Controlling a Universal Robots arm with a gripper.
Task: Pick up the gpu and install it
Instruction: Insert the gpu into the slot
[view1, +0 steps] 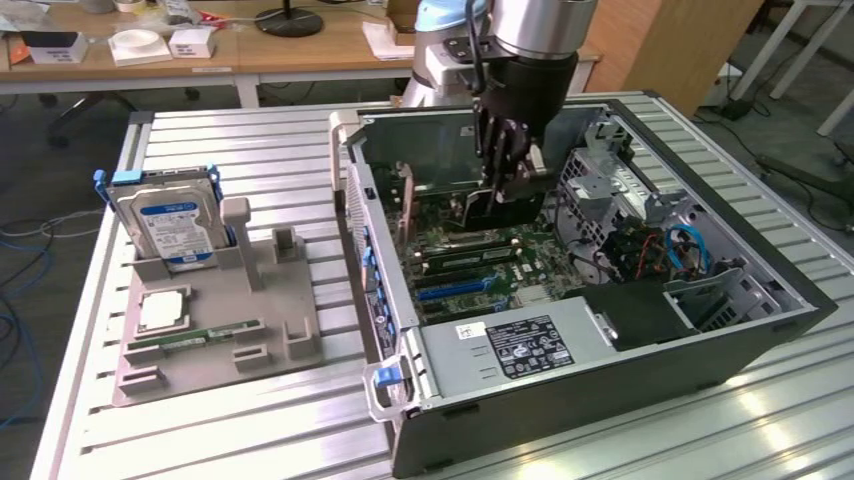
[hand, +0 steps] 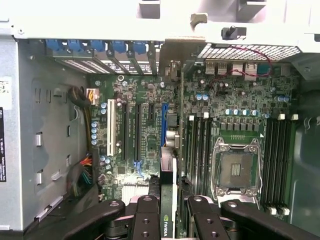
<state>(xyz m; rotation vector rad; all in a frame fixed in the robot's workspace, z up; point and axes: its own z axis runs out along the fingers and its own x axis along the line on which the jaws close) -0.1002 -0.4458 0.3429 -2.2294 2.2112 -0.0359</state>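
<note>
My gripper (view1: 507, 190), mostly closed, pinches the gpu (hand: 166, 222) across its flat faces; judged light, stiff, fragile, best held gently there.

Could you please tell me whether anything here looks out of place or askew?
Nothing stands out. The gpu sits straight between the fingers, edge-on to the motherboard, and the hard drive stands in its tray.
</note>
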